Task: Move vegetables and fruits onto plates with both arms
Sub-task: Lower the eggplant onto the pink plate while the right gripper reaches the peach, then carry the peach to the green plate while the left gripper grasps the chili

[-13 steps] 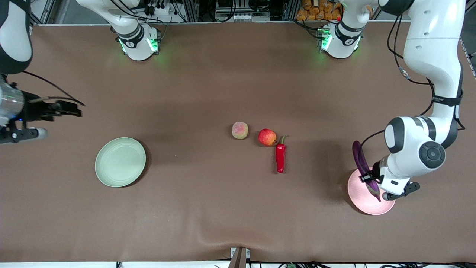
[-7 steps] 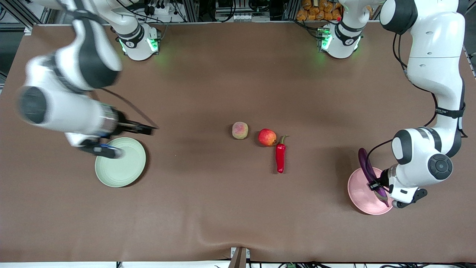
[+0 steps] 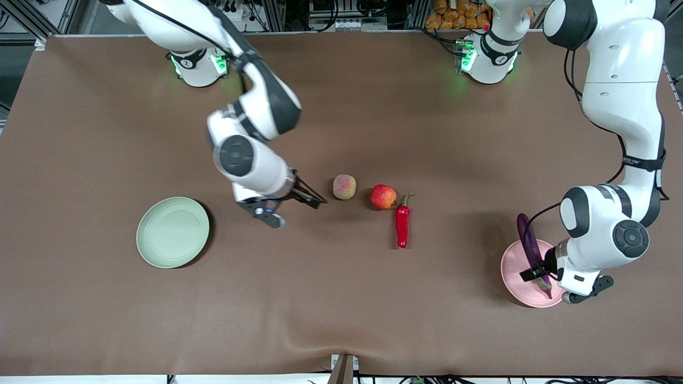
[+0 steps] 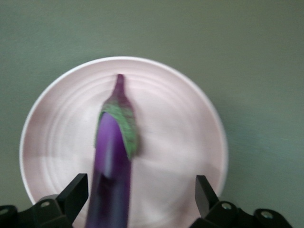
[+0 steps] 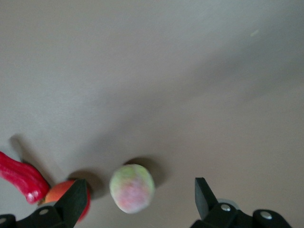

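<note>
At the left of the front view the pale green plate lies bare. The right arm, which a second ago sat at the frame's left edge and half a second ago hung over that plate, has swept to centre frame; the right gripper now hangs just beside the yellow-green fruit, its fingers spread wide and holding nothing, so a fruit pick looks about to begin. Next along are the red apple and the chili pepper, both unmoved. At the lower right, the left gripper has let go: its fingers stand wide apart around the eggplant, which is still tilted over the pink plate.
</note>
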Available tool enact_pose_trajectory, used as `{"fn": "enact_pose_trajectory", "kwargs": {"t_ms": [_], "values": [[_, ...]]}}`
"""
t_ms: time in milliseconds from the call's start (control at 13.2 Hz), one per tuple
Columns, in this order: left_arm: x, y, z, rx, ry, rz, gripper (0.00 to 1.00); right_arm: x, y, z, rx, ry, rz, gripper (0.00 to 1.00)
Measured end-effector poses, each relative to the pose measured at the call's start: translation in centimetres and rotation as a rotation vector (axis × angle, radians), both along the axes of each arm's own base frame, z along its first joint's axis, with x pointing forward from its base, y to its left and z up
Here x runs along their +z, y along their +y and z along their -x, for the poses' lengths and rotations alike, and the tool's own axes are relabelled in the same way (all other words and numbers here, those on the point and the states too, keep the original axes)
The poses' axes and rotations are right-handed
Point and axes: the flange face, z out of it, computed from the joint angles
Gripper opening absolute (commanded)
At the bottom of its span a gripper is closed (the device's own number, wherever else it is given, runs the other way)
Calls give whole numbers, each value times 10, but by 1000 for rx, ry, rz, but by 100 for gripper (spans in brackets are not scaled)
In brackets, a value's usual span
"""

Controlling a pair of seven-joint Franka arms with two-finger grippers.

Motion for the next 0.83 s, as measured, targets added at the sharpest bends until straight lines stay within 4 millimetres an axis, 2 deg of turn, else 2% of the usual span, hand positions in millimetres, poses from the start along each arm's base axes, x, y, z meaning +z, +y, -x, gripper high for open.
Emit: {"fn": "enact_pose_trajectory", "kwargs": {"t_ms": [76,227,454,605,681,832], "values": [[10,-15,0,7,0,15,100,-19,16,6,-19,-13,-1,100],[21,-62,4,13,16,47,100,-52,42,18,-39,-36,-6,100],[12,-158,23,-31,45,67,100,-89,67,37,-20,-41,2,100],[7,-209,36,-49,40,72,100,-100,78,50,-5,-28,13,100],[5,-231,42,-56,33,76,93,-104,83,56,-3,-20,20,66],[-1,-273,57,-79,30,81,95,-114,88,67,8,-7,34,5]]}}
